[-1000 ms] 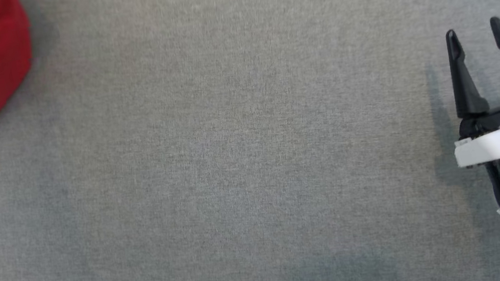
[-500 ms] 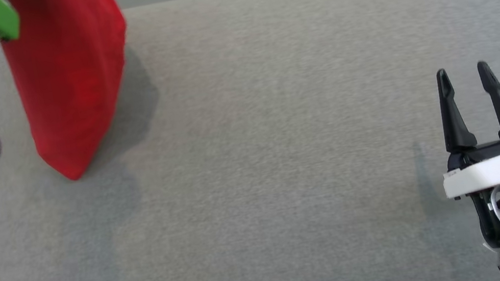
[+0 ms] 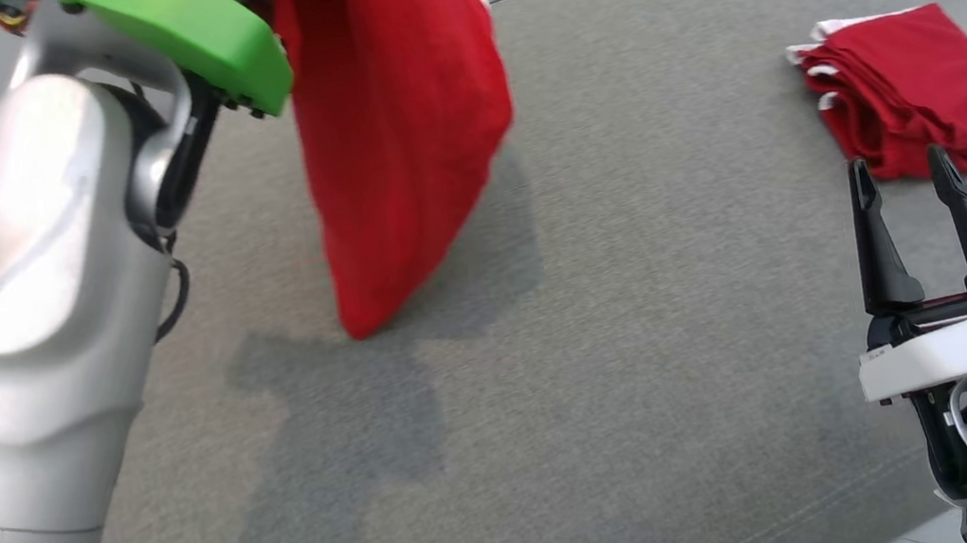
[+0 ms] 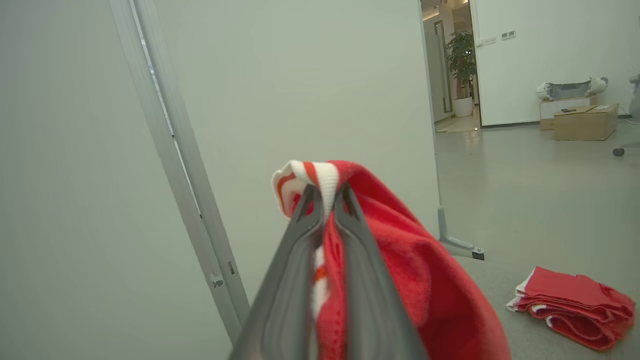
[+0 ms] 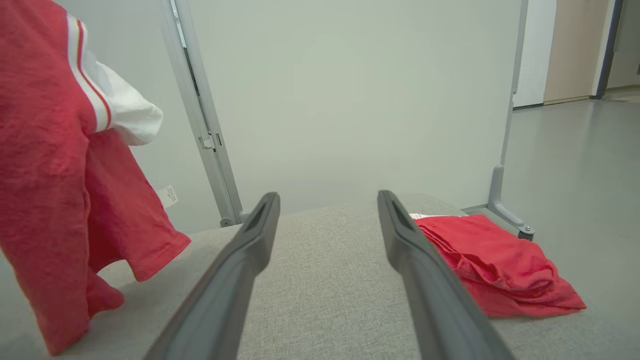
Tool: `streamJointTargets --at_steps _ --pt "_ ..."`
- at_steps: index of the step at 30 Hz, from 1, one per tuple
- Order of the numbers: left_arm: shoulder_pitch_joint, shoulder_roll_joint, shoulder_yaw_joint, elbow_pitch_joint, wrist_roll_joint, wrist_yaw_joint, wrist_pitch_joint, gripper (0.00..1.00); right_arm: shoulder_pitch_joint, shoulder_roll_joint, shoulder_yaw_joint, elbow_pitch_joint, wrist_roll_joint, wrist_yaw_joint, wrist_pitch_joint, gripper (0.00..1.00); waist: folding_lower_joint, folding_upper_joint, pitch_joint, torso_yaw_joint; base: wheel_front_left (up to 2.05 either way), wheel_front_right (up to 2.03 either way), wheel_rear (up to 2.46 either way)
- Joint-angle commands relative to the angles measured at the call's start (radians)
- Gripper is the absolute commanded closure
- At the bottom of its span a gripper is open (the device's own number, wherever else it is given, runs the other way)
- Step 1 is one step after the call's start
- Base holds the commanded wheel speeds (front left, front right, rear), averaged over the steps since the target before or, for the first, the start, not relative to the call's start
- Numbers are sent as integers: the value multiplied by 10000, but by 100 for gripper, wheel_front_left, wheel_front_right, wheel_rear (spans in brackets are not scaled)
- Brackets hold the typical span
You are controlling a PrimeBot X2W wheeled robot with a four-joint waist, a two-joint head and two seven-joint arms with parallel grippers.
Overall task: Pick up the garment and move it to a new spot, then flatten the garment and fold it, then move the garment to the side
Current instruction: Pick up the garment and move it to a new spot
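Head view: left tool grips hanging garment; right tool released near folded pile, cushion edge.

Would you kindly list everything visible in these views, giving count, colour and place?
hanging garment: one, red with white trim, dangling over the padded surface
folded pile: one, red with white edges, at the surface's far right
padded surface: one, grey, beneath both
partition panel: one, pale with a metal frame, behind the surface
potted plant: one, green, in the far doorway
cardboard boxes: two, brown, by the far wall
left gripper: one, dark fingers, shut on the hanging garment's white edge
right gripper: one, dark fingers, open and empty, near the folded pile
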Motion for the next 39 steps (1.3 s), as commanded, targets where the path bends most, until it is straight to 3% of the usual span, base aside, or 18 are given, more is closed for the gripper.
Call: streamJointTargets --at_steps 1,7,14,19,20,21,22,23,28,32,33,39 --pt "192 -9 -204 -40 -155 7 -40 100 110 23 -3 -50 55 -12 -1 0 0 -1 -220 -697 0 0 0" --pt "1571 360 -1864 -152 -547 16 -482 100 243 112 -121 -32 65 -12 -1 0 0 -1 -99 -575 0 0 0" --pt "3822 584 -3745 383 -1218 14 -1333 100 373 143 -151 25 41 -10 -1 0 0 -1 40 106 0 0 0" --pt "4826 513 -4117 1491 -1490 19 -1774 100 402 95 -59 47 54 -10 -1 0 0 -1 -4 649 0 0 0" --pt "4972 458 -4088 1708 -1546 63 -1824 88 443 91 -13 51 40 -10 -1 0 0 -1 -46 754 0 0 0" --pt "5131 378 -3985 1890 -1688 130 -1876 36 482 90 32 59 40 -10 -1 0 0 -1 -103 851 0 0 0" --pt "5131 378 -3985 1890 -1688 130 -1876 36 482 90 32 59 40 -10 -1 0 0 -1 -103 851 0 0 0" --pt "5274 302 -3861 2012 -1738 221 -1921 0 529 82 75 67 33 -10 -1 0 0 -1 -174 947 0 0 0" --pt "6142 124 -2892 1890 -1862 948 -2060 0 848 101 187 121 85 -10 -1 0 0 -1 -570 1420 0 0 0" --pt "7317 101 -1308 725 -1350 1798 -2038 0 1158 133 274 176 108 -10 -1 0 0 -1 -934 1762 0 0 0" --pt "7989 11 -474 -23 -945 2197 -2038 0 1331 175 327 187 113 -12 -1 0 0 -1 -1120 1904 0 0 0" --pt "9860 -610 1702 -1510 -111 2493 -2030 0 1729 227 665 165 38 -10 -2 0 0 -1 -1364 2299 0 0 0"
